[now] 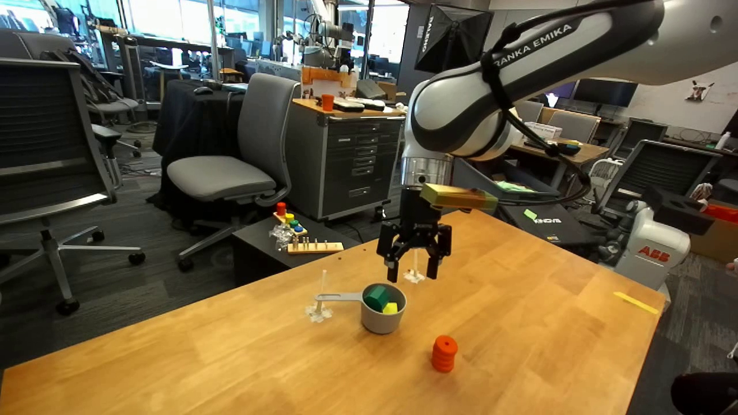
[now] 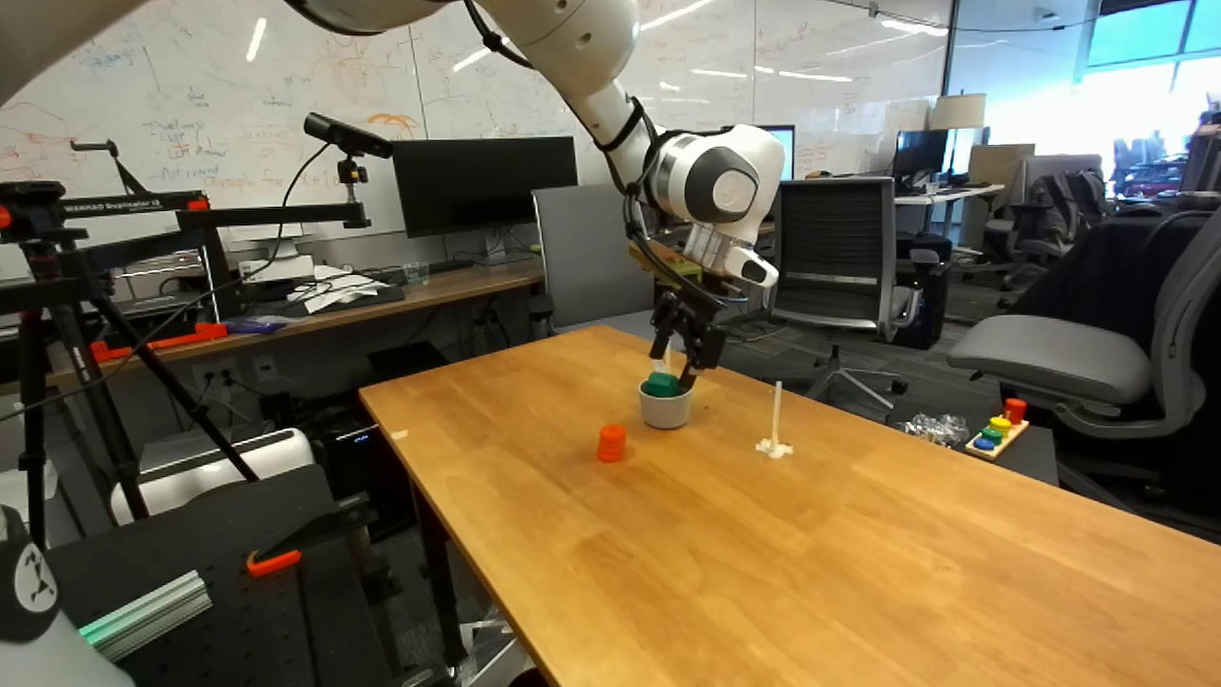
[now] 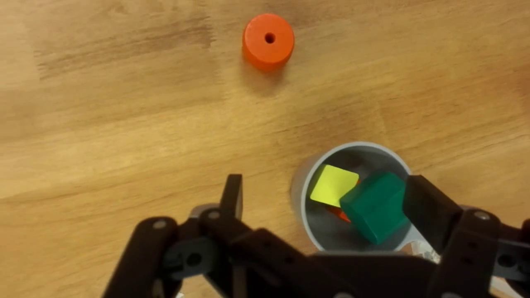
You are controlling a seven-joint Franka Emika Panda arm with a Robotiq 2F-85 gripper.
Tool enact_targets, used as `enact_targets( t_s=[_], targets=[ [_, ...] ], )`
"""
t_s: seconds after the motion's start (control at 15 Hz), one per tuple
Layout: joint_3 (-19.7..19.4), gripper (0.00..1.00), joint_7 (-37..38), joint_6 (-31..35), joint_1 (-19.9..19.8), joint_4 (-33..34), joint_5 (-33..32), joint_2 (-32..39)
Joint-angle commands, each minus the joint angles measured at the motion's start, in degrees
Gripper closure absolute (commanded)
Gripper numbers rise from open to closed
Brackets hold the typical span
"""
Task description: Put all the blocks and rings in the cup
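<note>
Gripper (image 1: pixel 413 278) spread wide near the cup (image 1: pixel 380 324); bare table (image 1: pixel 519 323) between its rim (image 3: pixel 360 143) and orange rings (image 1: pixel 444 355).

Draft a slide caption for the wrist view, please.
Open claw near the grey cup, which holds a green block, a yellow block and something orange-red; the orange ring stack stands outside.

Yellow block (image 3: pixel 334 185) and green block (image 3: pixel 374 207) in the cup (image 3: pixel 364 159) (orange ring (image 3: pixel 268 49) outside), claw (image 3: pixel 324 177) wide.

a robotics lab: an abb-marked robot arm (image 1: pixel 651 251) at right in an exterior view, a drawer cabinet (image 1: pixel 362 161) farther back, a scribbled whiteboard (image 2: pixel 258 95) across the far side.
</note>
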Motion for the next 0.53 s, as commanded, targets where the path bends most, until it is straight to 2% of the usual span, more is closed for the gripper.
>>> enact_targets(
  t_s=[0.0,0.47],
  targets=[
    [-1.5,0.00,3.0,-3.1,0.5,-3.8,-1.6,-3.5],
    [-1.3,0.00,-2.6,-13.2,2.0,-4.5,-8.3,-3.1]
  ],
)
